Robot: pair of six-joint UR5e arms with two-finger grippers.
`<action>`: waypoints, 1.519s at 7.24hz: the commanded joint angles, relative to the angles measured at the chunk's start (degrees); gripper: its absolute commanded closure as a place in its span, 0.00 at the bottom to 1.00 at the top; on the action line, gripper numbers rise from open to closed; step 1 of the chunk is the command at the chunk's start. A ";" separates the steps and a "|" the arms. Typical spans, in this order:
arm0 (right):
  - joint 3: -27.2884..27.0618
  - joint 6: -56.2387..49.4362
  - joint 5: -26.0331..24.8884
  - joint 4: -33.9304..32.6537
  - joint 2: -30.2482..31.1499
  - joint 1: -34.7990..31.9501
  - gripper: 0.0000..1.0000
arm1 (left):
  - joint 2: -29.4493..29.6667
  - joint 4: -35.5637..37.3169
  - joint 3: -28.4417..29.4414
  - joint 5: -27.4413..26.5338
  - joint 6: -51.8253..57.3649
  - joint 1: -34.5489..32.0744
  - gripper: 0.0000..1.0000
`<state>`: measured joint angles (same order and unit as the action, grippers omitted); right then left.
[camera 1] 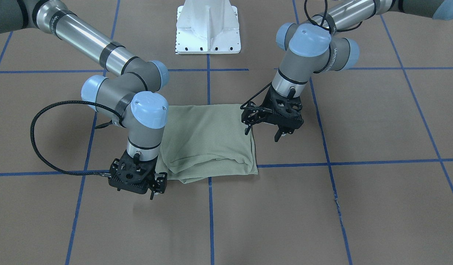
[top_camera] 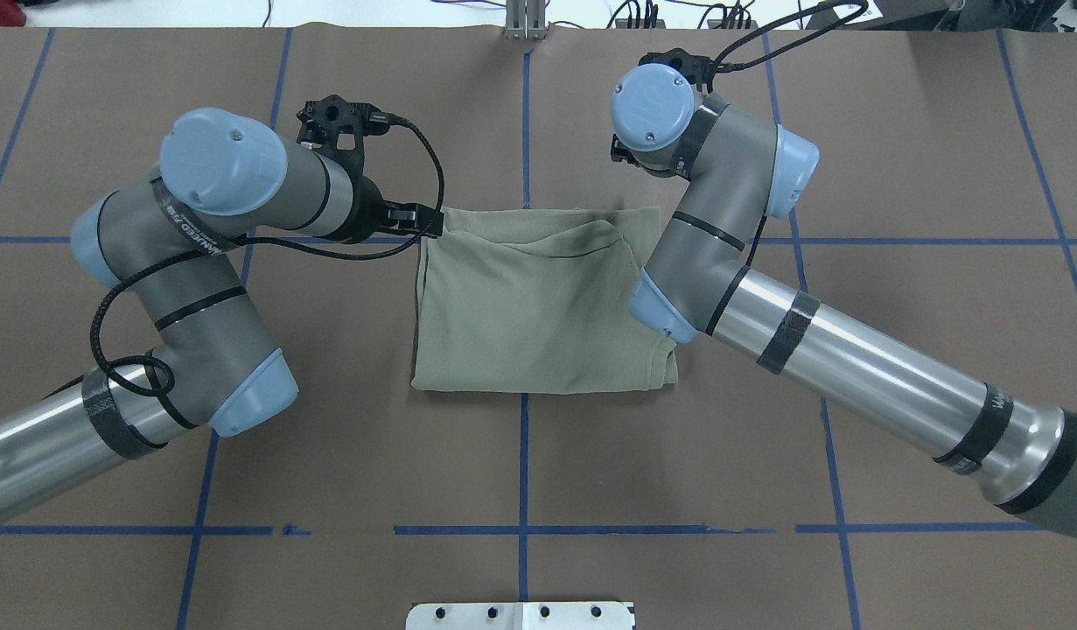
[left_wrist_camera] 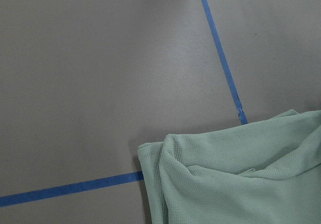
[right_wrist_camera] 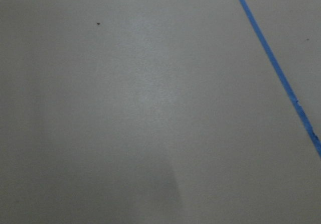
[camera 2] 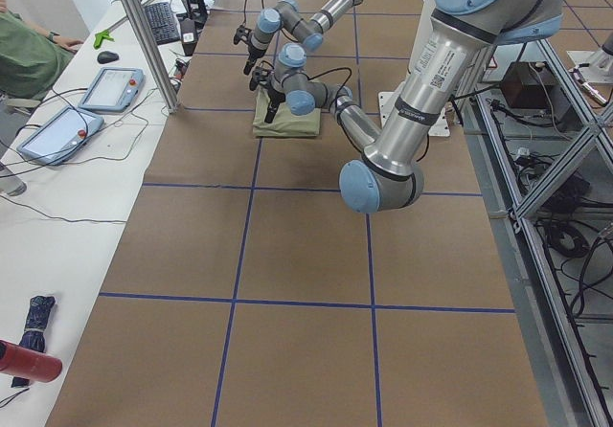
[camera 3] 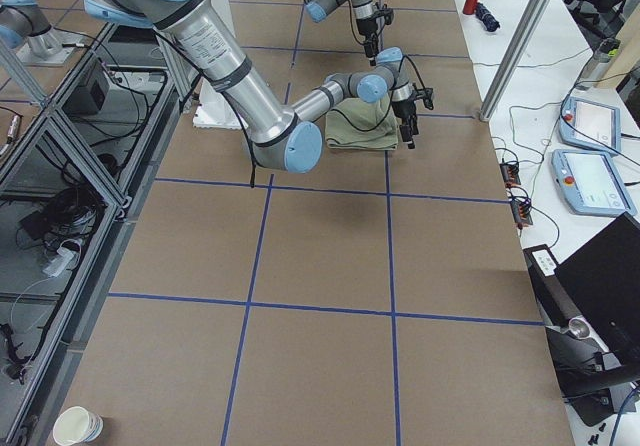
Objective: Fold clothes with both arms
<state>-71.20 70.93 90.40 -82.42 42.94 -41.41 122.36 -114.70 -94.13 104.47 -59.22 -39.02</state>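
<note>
Front-facing view: a pale sage-green shirt [camera 1: 208,140] lies folded into a rough rectangle on the brown counter [camera 1: 358,121]. It sits about midway between the robot's edge and your own. The shirt edge nearest you is untidy, with a lower layer poking out under the top one. The left claw [camera 1: 263,133] hangs at one side of the shirt with its fingers spread wide and empty. One fingertip is well above the cloth, not touching it. The right claw [camera 1: 157,187] sits at the opposite side, by the corner nearer your edge. It is spread wide, and no cloth shows in it.

Overhead view: the shirt straddles a blue tape line [top_camera: 522,455]. The right arm [top_camera: 853,359] covers part of one side, and the corner beneath it bulges past the rectangle.

Side views: both claws are too small to judge.

Left wrist view: one folded corner fills the lower right, its layers stacked unevenly.

Right wrist view: only bare counter and tape show, no shirt.

Risks, as a judgement:
- A claw coming down here may pinch only the top layer, so the next fold pulls the stack apart.
- The left fingertip could drag the edge sideways if it comes down on it.
- The right claw, with no cloth below it, may close on nothing.
</note>
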 commanded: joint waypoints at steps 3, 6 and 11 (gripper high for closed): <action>-4.91 -5.10 11.53 0.59 1.01 -3.85 0.00 | 1.82 1.15 4.91 -6.11 -1.06 5.09 0.00; -5.97 -5.54 11.72 0.59 2.06 -4.20 0.00 | 7.44 0.62 13.86 -6.30 -1.78 5.45 0.00; -6.06 -6.60 13.22 0.68 2.50 -4.91 0.00 | 10.18 -0.61 21.70 -10.78 -0.73 2.21 0.00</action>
<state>-77.22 64.35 103.47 -81.81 45.51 -46.29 132.31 -115.21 -74.01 93.85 -60.22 -35.01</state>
